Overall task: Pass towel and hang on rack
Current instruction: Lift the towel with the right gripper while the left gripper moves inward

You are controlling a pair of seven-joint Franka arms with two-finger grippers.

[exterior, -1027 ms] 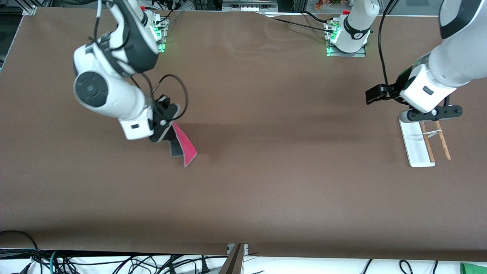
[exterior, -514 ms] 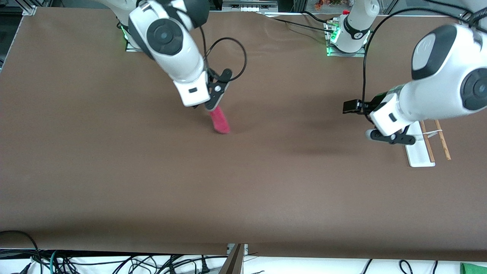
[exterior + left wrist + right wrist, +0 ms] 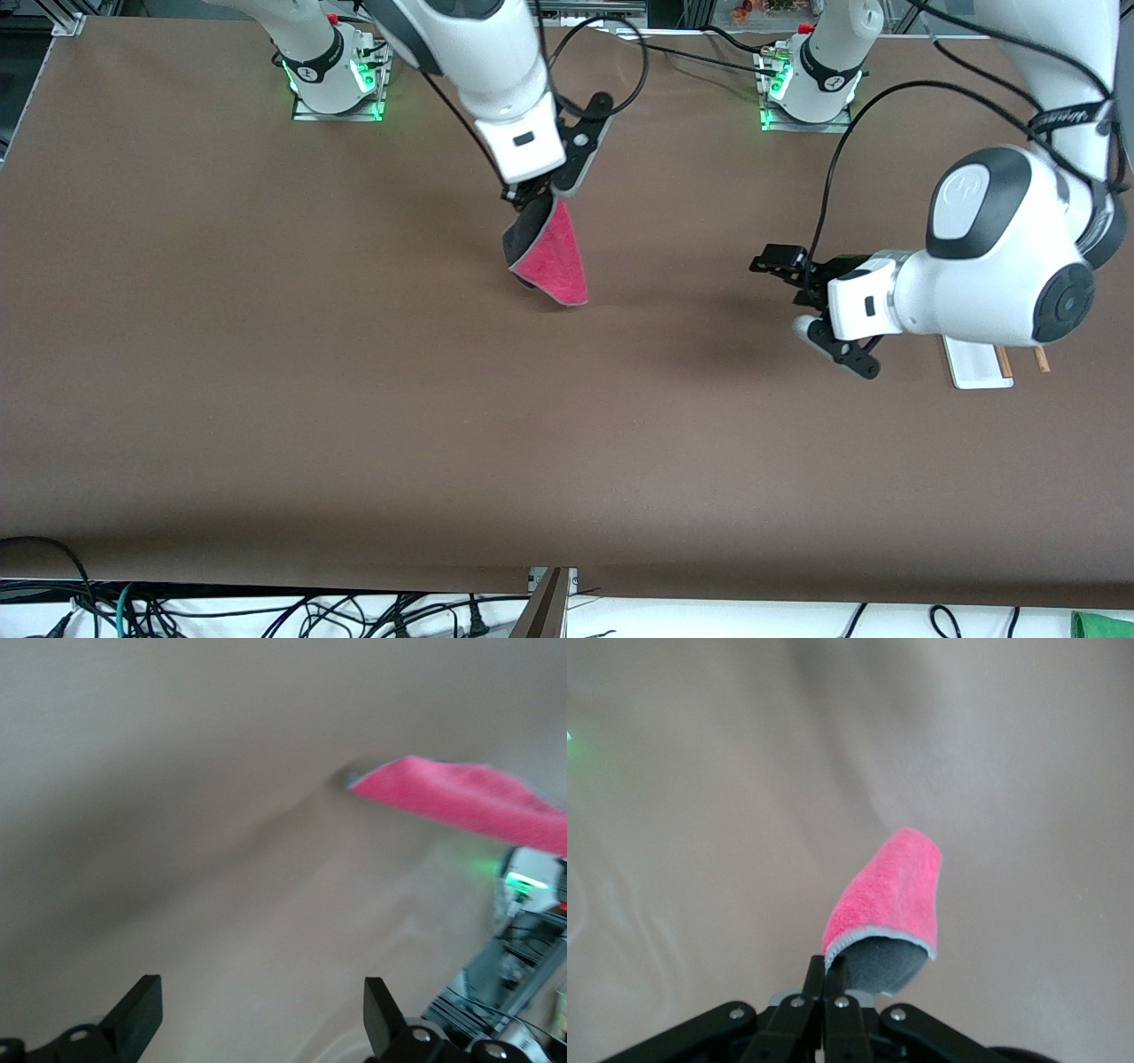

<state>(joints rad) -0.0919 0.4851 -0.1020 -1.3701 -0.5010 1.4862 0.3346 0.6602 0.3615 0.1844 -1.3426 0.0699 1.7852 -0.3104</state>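
Towel [image 3: 554, 255] hangs by one corner from the right gripper [image 3: 534, 190], pinched shut above mid-table, left gripper [image 3: 791, 297] wide open near the rack [image 3: 974, 368], so a sloppy handoff could drop it

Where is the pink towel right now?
The towel hangs from the shut right gripper above the middle of the table, apart from the open left gripper.

Right claw [image 3: 532, 197] carried towel [image 3: 555, 260] toward left claw [image 3: 780, 270].
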